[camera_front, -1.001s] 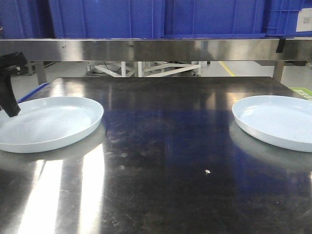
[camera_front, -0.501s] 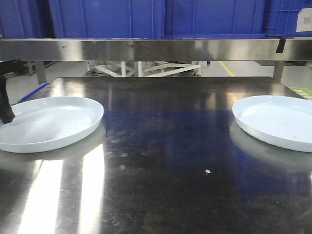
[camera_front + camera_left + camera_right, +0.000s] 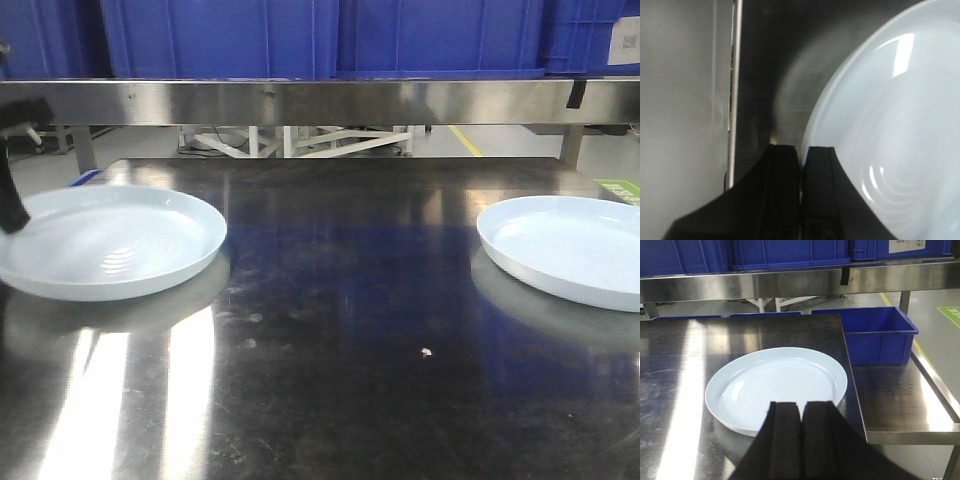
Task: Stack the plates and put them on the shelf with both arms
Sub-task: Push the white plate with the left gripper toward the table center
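Finally lifting the left plate [image 3: 115, 240] off the counter [image 3: 340, 300], pinching its rim in the left claw [image 3: 801, 165] and holding it higher and further right than a moment ago. Keeping the right claw [image 3: 801, 410] pressed together, empty, pointed toward the right plate [image 3: 570, 250] lying flat on the counter. Probably stacking next, then heading for the shelf [image 3: 330, 100].

It looks like a factory or warehouse floor. A bare steel tabletop [image 3: 340, 300] fills the front view. At 12 o'clock a brushed-steel shelf [image 3: 320, 100] carries a row of big blue crates [image 3: 300, 35]. Under it, a grey concrete floor [image 3: 150, 150] shows a painted yellow line [image 3: 465, 140] at 1 o'clock and a green marking [image 3: 620, 187] at 3 o'clock. In the right wrist view, another blue crate [image 3: 880, 337] sits low beside the table, at 2 o'clock.
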Robot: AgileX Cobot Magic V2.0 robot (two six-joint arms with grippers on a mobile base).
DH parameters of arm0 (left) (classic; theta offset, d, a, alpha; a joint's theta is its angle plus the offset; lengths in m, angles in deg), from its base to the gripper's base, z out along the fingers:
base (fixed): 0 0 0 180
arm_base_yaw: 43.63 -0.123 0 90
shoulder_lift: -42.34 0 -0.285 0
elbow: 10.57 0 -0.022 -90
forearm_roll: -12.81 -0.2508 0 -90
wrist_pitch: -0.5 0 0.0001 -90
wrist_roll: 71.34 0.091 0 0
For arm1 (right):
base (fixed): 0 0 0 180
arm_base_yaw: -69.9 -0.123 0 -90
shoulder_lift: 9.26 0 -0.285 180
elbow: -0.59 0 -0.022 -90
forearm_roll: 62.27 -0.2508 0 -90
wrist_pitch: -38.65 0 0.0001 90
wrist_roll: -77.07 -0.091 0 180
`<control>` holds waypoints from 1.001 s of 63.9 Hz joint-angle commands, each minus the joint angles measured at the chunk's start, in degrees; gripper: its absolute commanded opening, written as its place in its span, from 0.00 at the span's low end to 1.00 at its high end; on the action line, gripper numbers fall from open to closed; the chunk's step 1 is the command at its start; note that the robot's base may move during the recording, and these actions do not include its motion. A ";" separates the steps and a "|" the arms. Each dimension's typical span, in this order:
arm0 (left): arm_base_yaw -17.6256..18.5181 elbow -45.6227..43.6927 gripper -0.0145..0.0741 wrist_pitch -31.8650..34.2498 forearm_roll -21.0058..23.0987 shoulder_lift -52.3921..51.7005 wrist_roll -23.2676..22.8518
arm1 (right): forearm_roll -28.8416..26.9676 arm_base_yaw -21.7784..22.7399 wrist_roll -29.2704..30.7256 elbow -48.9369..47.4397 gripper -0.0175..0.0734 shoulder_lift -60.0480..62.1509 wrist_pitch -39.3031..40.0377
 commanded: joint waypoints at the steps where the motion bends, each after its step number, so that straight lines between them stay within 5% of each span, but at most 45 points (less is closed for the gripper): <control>1: 1.41 -4.09 0.26 -1.87 4.59 -4.09 -0.16 | 0.34 0.17 0.14 -0.10 0.26 1.06 5.08; 21: 12.36 -8.48 0.26 4.32 14.67 -3.96 -0.16 | 0.34 0.17 0.14 -0.10 0.26 1.06 5.08; 39: 21.25 -8.48 0.26 13.49 14.56 2.11 -0.16 | 0.34 0.17 0.14 -0.10 0.26 1.06 5.08; 64: 23.50 -8.48 0.35 14.38 9.54 4.11 -0.16 | 0.34 0.17 0.14 -0.10 0.26 1.06 5.08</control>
